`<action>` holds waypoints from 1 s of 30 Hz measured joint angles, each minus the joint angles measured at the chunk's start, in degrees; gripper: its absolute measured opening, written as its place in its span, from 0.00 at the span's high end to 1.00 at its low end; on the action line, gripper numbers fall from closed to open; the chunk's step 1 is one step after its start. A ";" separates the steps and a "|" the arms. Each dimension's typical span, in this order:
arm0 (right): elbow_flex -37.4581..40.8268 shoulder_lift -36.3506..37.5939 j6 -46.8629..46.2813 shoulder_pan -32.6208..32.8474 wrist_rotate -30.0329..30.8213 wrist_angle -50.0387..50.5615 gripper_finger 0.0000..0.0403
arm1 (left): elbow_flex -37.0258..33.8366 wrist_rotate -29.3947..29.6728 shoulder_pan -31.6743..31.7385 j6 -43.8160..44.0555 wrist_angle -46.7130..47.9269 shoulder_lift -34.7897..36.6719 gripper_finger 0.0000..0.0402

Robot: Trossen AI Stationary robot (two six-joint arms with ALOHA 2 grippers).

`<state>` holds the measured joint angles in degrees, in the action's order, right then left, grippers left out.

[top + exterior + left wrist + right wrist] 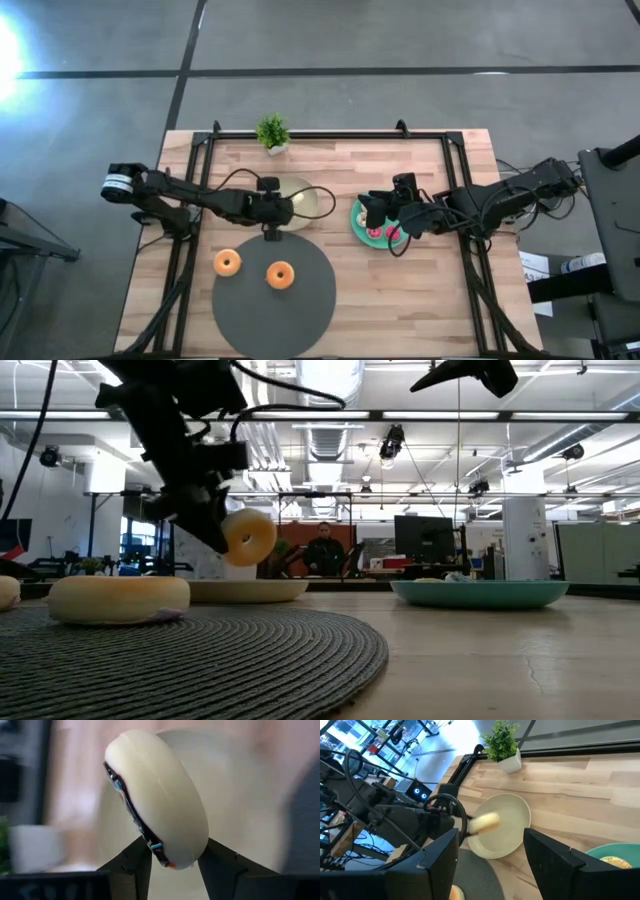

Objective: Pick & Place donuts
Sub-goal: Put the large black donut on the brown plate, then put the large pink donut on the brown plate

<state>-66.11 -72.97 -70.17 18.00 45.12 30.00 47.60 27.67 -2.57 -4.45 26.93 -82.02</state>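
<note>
My left gripper (pixel 271 226) hovers over the beige plate (pixel 298 198), shut on a donut (pixel 249 537) with a pale tan underside and a dark sprinkled frosting. Two orange-tan donuts (pixel 227 263) (pixel 280 275) lie flat on the mat. My right gripper (pixel 492 855) is open above the teal plate (pixel 358 222), which holds pink-frosted donuts (pixel 378 234). The right wrist view shows the held donut (pixel 484 822) in front of the beige plate (pixel 502 825). My left gripper pinches the donut by a narrow part of its rim (pixel 172 855), one finger on the frosted face and one finger (pixel 220 860) on the tan underside. The fingers come slanting down from above. The donut stands on edge, lifted clear of plate and mat (pixel 200 650).
A small potted plant (pixel 272 132) stands at the table's far edge. A black frame (pixel 330 134) runs along the table's far and side edges. Bare wood (pixel 400 300) lies right of the mat. A person (pixel 323 550) sits in the room beyond.
</note>
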 joint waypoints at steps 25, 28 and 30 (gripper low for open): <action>0.00 0.00 -0.66 0.13 -0.33 -0.24 0.47 | -2.48 2.97 -0.04 -1.78 12.00 2.13 0.61; 0.01 0.00 -0.66 0.13 -1.80 -0.18 0.47 | -2.48 2.12 -0.21 2.67 15.96 4.73 0.61; 0.02 0.00 -0.17 0.13 -4.60 -0.17 0.47 | -2.46 -3.70 -0.75 7.23 17.03 7.75 0.61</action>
<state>-66.08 -72.97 -70.34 18.13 40.53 29.82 45.15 23.96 -3.31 2.78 43.97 -74.27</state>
